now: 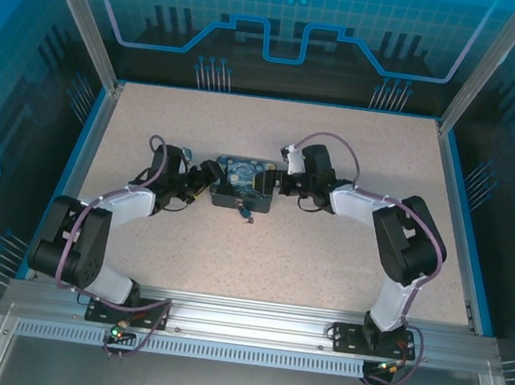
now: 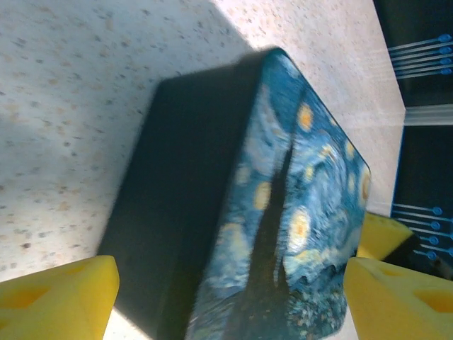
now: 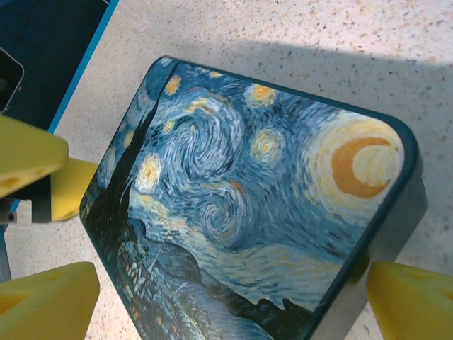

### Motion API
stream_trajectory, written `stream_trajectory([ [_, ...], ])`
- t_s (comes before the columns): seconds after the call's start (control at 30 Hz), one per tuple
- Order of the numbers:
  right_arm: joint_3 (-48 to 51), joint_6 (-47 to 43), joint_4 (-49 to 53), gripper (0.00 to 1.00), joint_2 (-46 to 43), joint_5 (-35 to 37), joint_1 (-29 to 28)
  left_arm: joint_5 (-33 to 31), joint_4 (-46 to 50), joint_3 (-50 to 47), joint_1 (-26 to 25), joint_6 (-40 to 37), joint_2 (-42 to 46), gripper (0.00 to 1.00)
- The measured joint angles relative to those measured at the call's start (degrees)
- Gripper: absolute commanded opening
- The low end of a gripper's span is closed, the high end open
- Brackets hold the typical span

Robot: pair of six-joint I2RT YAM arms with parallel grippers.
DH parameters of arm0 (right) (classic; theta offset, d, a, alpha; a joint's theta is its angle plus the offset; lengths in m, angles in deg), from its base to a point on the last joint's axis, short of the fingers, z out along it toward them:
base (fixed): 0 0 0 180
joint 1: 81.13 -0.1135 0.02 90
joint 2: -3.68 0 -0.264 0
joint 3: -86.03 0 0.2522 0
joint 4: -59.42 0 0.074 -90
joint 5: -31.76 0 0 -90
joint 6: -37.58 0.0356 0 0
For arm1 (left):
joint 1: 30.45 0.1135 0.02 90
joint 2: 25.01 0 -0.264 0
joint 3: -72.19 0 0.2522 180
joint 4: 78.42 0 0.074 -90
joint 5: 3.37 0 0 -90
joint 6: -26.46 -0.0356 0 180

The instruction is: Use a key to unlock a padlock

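**Both hands bracketing the tin, padlock waiting at its near side**

You are looking at the rectangular blue-and-yellow starry-night tin box sitting on the speckled beige desk. The left hand is sitting at its left end and the right hand at its right end. Each hand is standing wide open, with its yellow fingers straddling the tin's width. Neither is carrying anything, and I cannot tell whether the pads are actually pressing on the walls. That placement is probably serving to steady the box, because the tiny blue padlock is lying right at the tin's near long side, between the two hands and outside both grasps. I cannot tell whether it is hooked to the tin or just resting beside it. The key is too small for me to pick out. Judging from this, you are not yet getting to the unlocking itself.
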Motion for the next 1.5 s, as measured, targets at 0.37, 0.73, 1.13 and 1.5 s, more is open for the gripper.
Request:
stream_trajectory([
  [0.37,-9.3,-5.9,8.0,1.0,4.0,3.0,1.5,1.4,-1.8,0.2,-3.3,-0.1,0.5,0.82],
  [0.73,6.2,-11.2,7.6,0.88,-14.7,4.8,8.2,-2.3,4.4,1.8,-3.6,-3.7,12.1,0.8],
  [1.13,22.9,-4.4,-8.2,0.72,-10.8,1.3,-3.7,3.0,2.6,9.7,-7.6,-3.9,1.2,0.76],
  [1.5,22.0,-1.7,-19.1,0.61,-3.2,5.8,-6.5,4.6,0.1,11.0,-7.7,-2.8,-6.2,0.76],
])
